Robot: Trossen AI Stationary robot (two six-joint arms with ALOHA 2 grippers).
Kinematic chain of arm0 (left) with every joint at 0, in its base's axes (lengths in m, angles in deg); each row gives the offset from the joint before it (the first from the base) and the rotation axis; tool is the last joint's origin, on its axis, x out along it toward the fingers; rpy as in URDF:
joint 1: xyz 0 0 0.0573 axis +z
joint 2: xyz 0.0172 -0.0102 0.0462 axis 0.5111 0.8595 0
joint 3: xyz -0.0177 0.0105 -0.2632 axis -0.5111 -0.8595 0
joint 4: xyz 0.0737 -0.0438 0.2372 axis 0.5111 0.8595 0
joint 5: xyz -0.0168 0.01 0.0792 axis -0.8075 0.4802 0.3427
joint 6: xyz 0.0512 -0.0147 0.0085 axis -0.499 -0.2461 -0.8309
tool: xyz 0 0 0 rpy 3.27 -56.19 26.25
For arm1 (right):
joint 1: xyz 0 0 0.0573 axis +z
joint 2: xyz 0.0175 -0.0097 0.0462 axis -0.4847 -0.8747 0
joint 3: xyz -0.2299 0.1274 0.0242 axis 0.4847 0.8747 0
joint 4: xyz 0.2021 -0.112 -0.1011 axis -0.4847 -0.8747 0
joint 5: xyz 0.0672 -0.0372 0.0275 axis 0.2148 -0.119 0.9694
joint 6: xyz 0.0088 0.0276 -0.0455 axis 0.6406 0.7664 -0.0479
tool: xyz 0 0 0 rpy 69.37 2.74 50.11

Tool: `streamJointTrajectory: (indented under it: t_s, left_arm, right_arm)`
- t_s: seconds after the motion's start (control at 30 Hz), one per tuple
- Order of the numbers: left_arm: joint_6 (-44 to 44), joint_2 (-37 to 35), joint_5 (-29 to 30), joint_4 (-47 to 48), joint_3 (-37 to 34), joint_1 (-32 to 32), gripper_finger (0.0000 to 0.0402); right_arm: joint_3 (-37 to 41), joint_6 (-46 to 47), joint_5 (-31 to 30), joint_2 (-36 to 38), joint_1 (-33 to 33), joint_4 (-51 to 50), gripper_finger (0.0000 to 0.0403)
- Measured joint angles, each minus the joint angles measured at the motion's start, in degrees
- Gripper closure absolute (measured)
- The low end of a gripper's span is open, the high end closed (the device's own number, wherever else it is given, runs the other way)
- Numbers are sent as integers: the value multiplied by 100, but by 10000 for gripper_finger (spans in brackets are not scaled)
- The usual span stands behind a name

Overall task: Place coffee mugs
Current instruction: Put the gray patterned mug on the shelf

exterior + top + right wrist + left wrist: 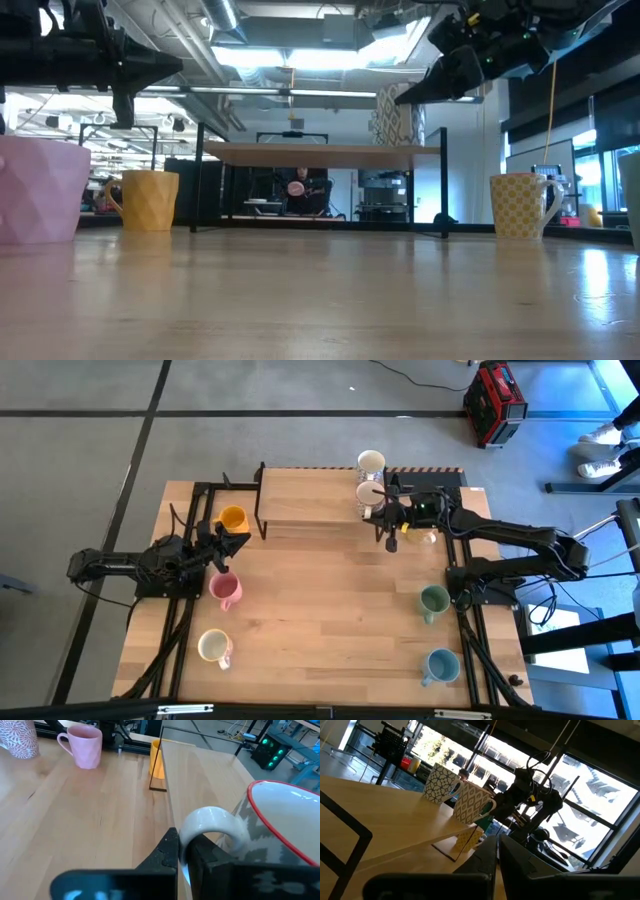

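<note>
Two mugs (371, 463) stand on the raised shelf (305, 496) at the back of the surface (320, 610); the nearer of the pair (369, 494) has its handle between the right gripper's (388, 510) fingers (170, 851). Another mug (233, 518) sits just ahead of the left gripper's (236, 544) fingers (489, 855), one (224, 590) just beside them, and one (214, 647) well in front. Two more (434, 600) (441, 665) stand well in front of the right fingers.

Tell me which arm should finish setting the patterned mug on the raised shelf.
Right. Its claw is clamped on the handle of the patterned mug at the shelf edge. The left claw sits by the orange mug, across the table.
</note>
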Motion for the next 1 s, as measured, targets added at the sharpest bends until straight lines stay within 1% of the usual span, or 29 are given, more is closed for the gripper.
streamJointTrajectory:
  t_s: [0.37, 0.77, 0.9, 1.0]
  left_arm:
    - [5, 0, 7, 0, 0, 2, 388]
    - [5, 0, 4, 0, 0, 0, 388]
    - [5, 0, 4, 0, 0, 2, 388]
    - [5, 0, 4, 0, 0, 1, 388]
  right_arm:
    - [95, 193, -51, 21, 0, 81, 397]
    - [121, 265, -258, 4, 0, -151, 319]
    - [117, 382, -291, 4, 0, -137, 303]
    - [117, 396, -344, 8, 0, -137, 298]
